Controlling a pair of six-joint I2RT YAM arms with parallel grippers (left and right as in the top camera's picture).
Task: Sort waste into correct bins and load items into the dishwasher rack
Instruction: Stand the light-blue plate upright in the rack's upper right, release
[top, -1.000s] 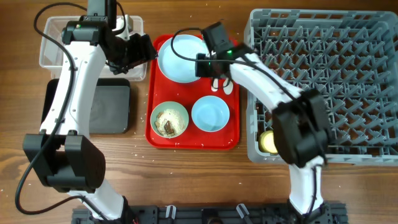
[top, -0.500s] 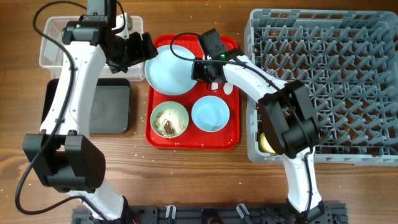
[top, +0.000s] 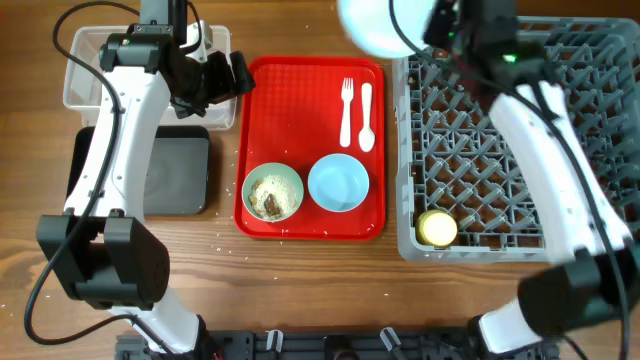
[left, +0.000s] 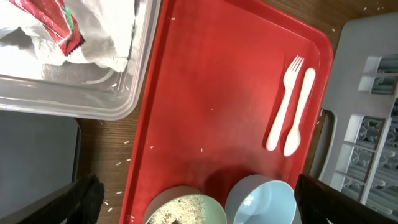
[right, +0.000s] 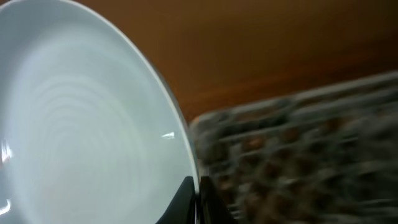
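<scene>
My right gripper (top: 432, 28) is shut on the rim of the light blue plate (top: 378, 24) and holds it high, near the grey rack's (top: 600, 130) back left corner; the plate fills the left half of the right wrist view (right: 87, 118). My left gripper (top: 238, 75) is open and empty, between the clear tub (top: 85, 90) and the red tray (top: 300, 110). The tub holds the white napkin (left: 99, 31) and the red-and-white wrapper (left: 59, 22). The green-white bowl (top: 272, 191) with rice scraps, the pale blue bowl (top: 338, 183), the fork (top: 347, 110) and the spoon (top: 366, 115) lie on the tray. The yellow cup (top: 437, 229) sits in the rack.
The black tray (top: 175, 170) lies left of the red tray, in front of the clear tub. Loose rice grains are scattered on the wooden table around the red tray's left edge (left: 121, 163).
My right gripper has lifted the plate off the red tray and carried it up and right, toward the rack's back left corner. The fork and spoon now show. The left arm has not moved.
</scene>
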